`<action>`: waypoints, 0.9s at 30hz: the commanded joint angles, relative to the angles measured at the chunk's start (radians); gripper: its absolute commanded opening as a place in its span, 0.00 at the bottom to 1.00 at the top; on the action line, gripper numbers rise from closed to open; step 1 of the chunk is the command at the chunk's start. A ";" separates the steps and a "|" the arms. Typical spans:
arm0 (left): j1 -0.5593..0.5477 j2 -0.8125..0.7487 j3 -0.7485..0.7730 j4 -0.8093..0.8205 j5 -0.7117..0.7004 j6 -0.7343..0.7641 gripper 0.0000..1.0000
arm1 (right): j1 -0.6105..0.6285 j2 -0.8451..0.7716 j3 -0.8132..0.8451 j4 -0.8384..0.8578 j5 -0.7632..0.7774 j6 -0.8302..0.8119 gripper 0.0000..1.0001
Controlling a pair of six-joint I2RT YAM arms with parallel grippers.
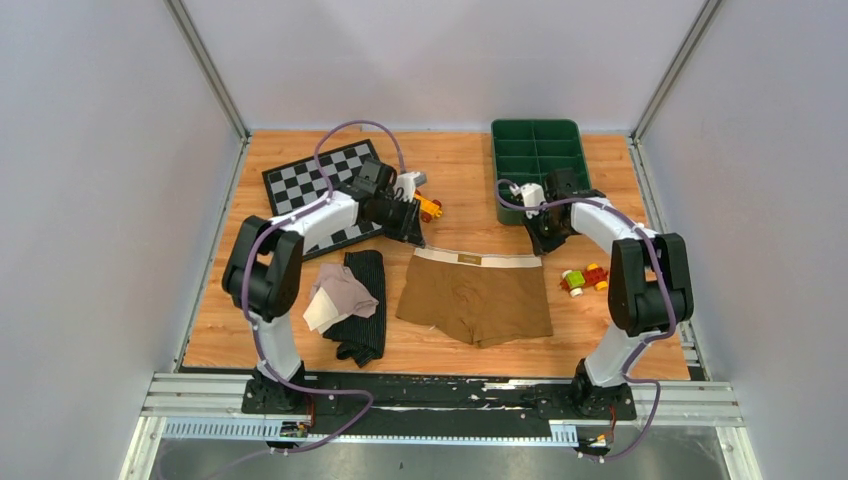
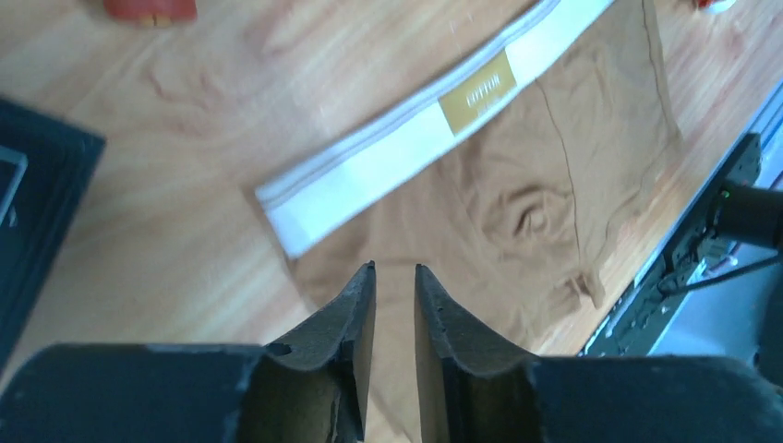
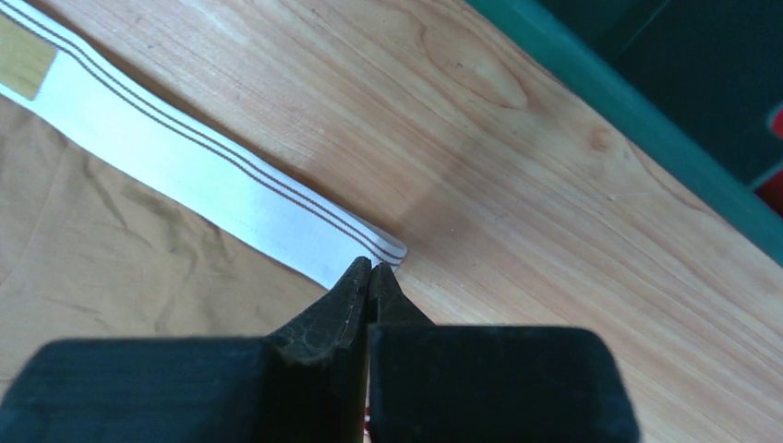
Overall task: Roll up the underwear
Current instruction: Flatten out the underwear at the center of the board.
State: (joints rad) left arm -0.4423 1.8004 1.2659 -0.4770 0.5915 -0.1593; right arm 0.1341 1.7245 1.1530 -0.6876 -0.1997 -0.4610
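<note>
Right gripper (image 3: 370,265) is seen with its fingers pressed together, the tips set at the right end of the waistband (image 3: 212,198); whether cloth is pinched between them cannot be told from the wrist view. Left gripper (image 2: 394,269) is held near the waistband's left end, over the tan cloth, its fingers slightly parted and nothing caught between them.

The tan pair (image 1: 475,300) is spread flat at mid-table (image 1: 460,190), with the cream waistband on the far side and the legs toward the arm bases. A gold label (image 2: 476,94) is sewn at the waistband's middle. The black pair (image 1: 365,310) is laid to the left of the tan pair, near but apart. The pink pair (image 1: 340,295) is bunched on top of its left side.

A chequered mat (image 1: 300,180) is placed at the far left, partly covered by the left arm. A green tray (image 1: 497,170) with compartments is set at the far right. An orange toy (image 1: 428,207) is found just beyond the left gripper, and small coloured toys (image 1: 583,278) lie to the right of the tan pair.
</note>
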 commanded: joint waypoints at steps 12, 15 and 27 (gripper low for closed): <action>0.014 0.235 0.009 0.283 -0.040 -0.128 0.20 | -0.002 0.055 -0.028 0.087 0.013 0.030 0.00; 0.014 0.189 -0.011 0.303 0.022 -0.135 0.21 | -0.002 0.045 -0.027 0.082 0.009 0.040 0.00; 0.016 -0.079 -0.107 0.063 0.095 -0.025 0.28 | -0.003 -0.223 -0.092 0.044 -0.042 0.062 0.01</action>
State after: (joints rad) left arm -0.4294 1.7531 1.1954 -0.3050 0.6556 -0.2192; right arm 0.1341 1.5982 1.0893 -0.6533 -0.2050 -0.4217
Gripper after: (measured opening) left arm 0.281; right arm 0.007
